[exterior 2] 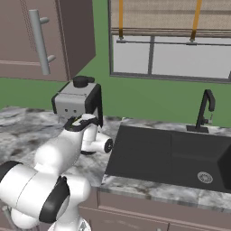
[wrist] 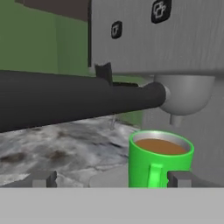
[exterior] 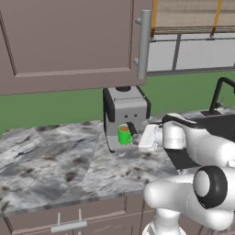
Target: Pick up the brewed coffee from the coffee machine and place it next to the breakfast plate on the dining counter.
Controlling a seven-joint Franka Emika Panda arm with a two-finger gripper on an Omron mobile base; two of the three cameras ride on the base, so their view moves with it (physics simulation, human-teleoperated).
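Fingertips (wrist: pixel 43 178) of my end effector (wrist: pixel 111 179) are standing wide apart, gripping nothing. Ahead of them the green mug (wrist: pixel 158 159) is sitting under the espresso machine's (exterior: pixel 125 112) spout, brimful (stiff, light, spill-prone), so I'm favouring its body. My left base view is showing the marbled tabletop (exterior: pixel 50 160); the right, the sink (exterior 2: pixel 169 155).

The green mug of coffee (wrist: pixel 159 159) stands upright on the drip tray, full of brown liquid, under the spout of the silver-grey coffee machine (exterior: pixel 125 110), handle at six o'clock in the hand view.
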